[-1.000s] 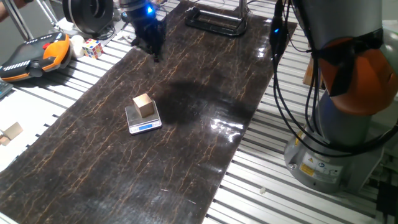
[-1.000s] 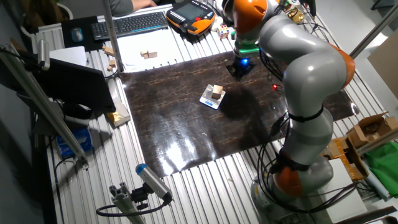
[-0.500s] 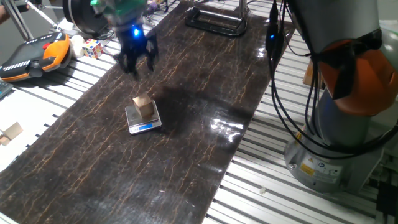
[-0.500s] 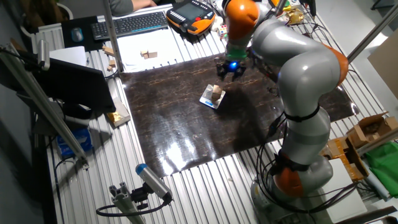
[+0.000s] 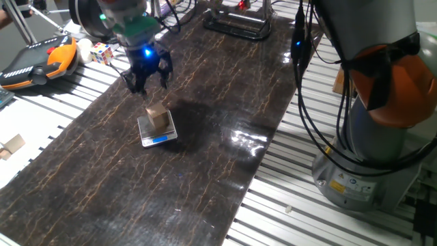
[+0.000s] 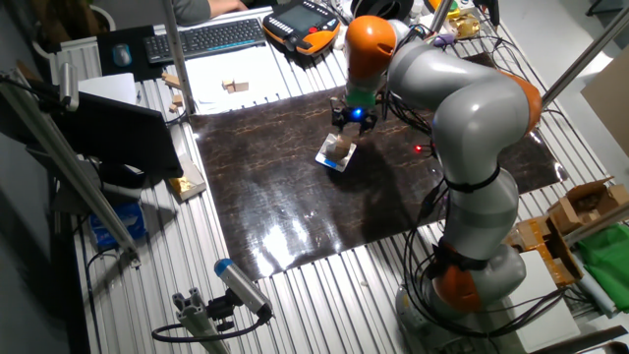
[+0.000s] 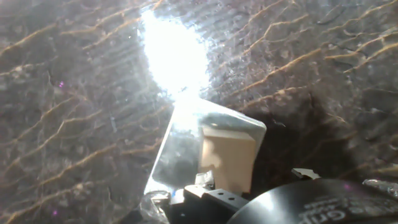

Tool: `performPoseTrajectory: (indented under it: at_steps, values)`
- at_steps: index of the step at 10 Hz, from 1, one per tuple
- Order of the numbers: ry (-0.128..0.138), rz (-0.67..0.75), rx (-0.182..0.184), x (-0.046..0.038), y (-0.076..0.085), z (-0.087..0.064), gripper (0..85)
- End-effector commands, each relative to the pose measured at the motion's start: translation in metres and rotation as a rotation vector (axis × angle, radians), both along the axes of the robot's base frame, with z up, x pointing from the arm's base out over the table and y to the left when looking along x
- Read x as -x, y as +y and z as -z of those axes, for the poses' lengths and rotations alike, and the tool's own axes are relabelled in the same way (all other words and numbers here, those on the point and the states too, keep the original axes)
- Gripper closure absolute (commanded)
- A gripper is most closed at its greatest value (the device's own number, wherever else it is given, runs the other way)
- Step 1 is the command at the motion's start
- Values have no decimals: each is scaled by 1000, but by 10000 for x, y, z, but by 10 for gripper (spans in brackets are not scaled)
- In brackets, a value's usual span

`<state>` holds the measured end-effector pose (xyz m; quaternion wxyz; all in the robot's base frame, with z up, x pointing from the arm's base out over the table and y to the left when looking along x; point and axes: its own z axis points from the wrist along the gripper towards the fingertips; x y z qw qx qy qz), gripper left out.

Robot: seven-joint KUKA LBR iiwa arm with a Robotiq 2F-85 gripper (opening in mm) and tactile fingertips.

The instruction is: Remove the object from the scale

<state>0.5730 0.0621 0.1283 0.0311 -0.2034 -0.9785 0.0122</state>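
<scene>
Light-tan wooden cube upright on silver-grey scale, just below and slightly in front of pincer, not touched by it. Blue display strip along scale's near short edge, on side away from pincer. Pincer hanging above dark marbled mat, fingers spread wide apart, nothing between them (blue light glowing on its body just above). Seen from other fixed view: pincer directly over cube and scale, clear gap between fingertips and cube's top.

Seen from hand view: cube low and centre, sitting on shiny plate of scale, narrower than plate, bare metal showing to one side. Strong glare on mat just beyond scale. Silvery fingertips visible here, along with dark housing at bottom edge.

Behind and to one side of pincer, off mat on slatted table: multicoloured Rubik's cube, orange-and-black teach pendant. Well apart from pincer at table's edge: flat pale wooden block. Grey and orange arm arching over from right side of mat.
</scene>
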Motion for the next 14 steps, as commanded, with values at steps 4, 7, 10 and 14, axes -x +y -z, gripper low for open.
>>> performPoseTrajectory:
  at_steps: [4, 7, 10, 14]
  values:
    - [-40, 10, 0, 6, 62, 290, 147]
    - [-48, 11, 12, 28, 77, 374, 123]
    - [-60, 5, 9, 29, 69, 485, 100]
    - [-71, -3, -7, 39, 66, 580, 133]
